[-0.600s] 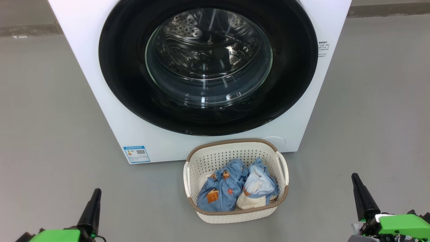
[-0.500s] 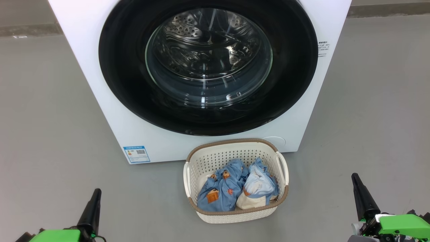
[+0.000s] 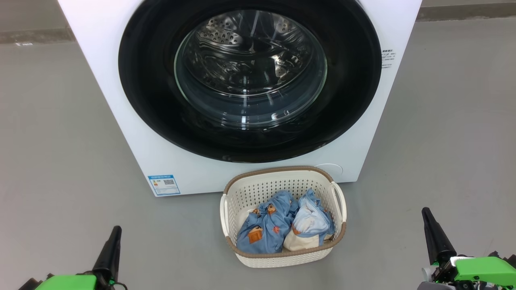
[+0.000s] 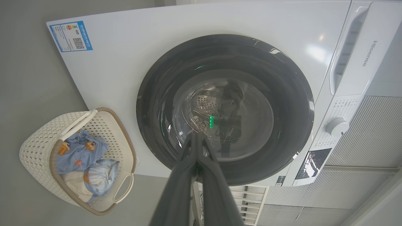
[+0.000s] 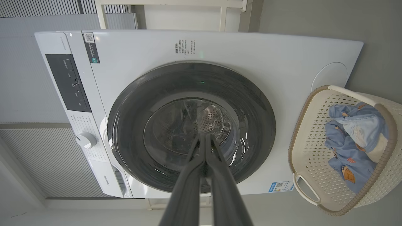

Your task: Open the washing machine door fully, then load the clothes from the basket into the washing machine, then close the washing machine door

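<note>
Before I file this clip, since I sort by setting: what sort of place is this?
Likely a laundry area or appliance test room: a white front-loading washing machine with its door shut, a basket of clothes before it, on a bare grey floor.

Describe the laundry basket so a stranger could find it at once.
Start at the big white washing machine with its closed round black door. On the grey floor right before it stands the laundry basket. Cream, perforated, brown-rimmed, it alone holds light blue clothes.

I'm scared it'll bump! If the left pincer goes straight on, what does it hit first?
Probably the washing machine door, at its glass; nothing shows between it and the left pincer, but depth is unclear.
</note>
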